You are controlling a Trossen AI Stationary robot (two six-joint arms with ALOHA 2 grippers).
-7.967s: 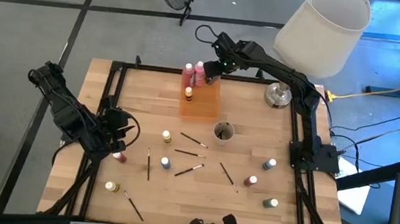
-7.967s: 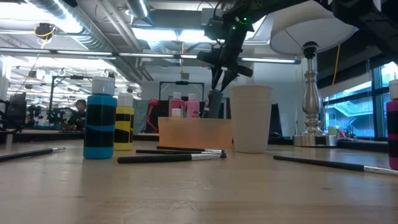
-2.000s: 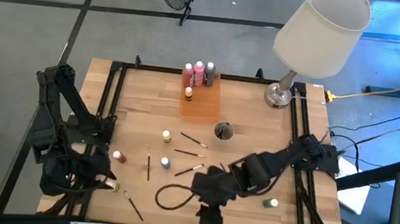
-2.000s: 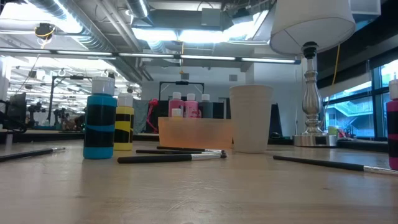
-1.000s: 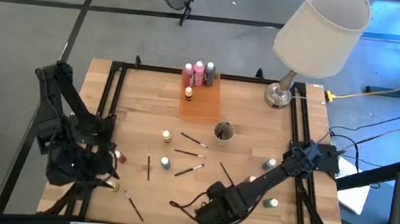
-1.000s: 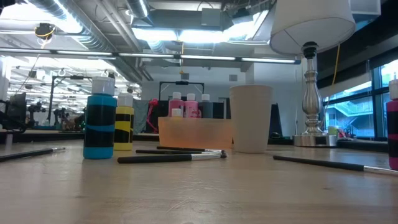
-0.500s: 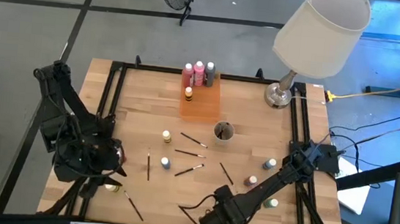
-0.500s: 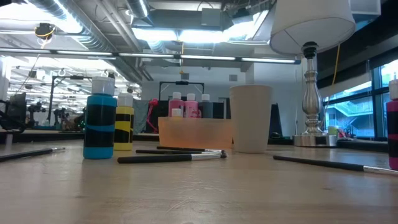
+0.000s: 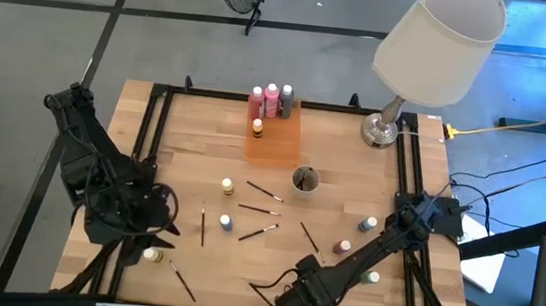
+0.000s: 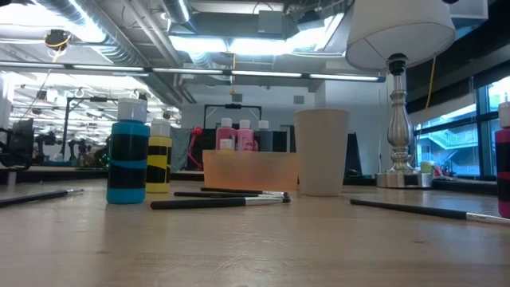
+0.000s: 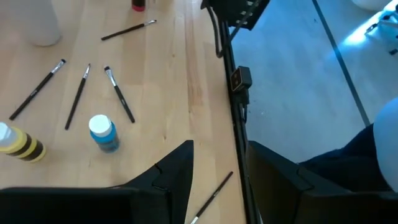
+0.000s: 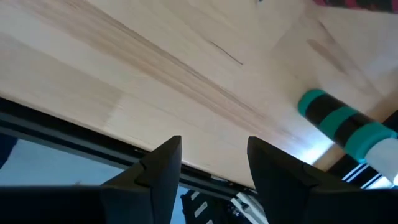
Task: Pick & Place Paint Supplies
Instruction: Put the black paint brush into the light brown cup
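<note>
On the counter [image 9: 194, 140] four bottles [image 9: 271, 100] stand in the tray [image 9: 272, 138] at the far edge, the cup [image 9: 304, 180] just nearer than the tray, brushes [image 9: 258, 210] and loose bottles [image 9: 225, 223] scattered nearer still, the lamp [image 9: 381, 129] right of the tray.

This is an open industrial lab or workshop: a wooden table [image 9: 343, 160] in a black metal frame [image 9: 160, 122] stands on a grey concrete floor [image 9: 44, 31], with exposed ceiling ducts [image 10: 119, 32], strip lights [image 10: 239, 44] and equipment benches [image 10: 48, 155] behind.
</note>
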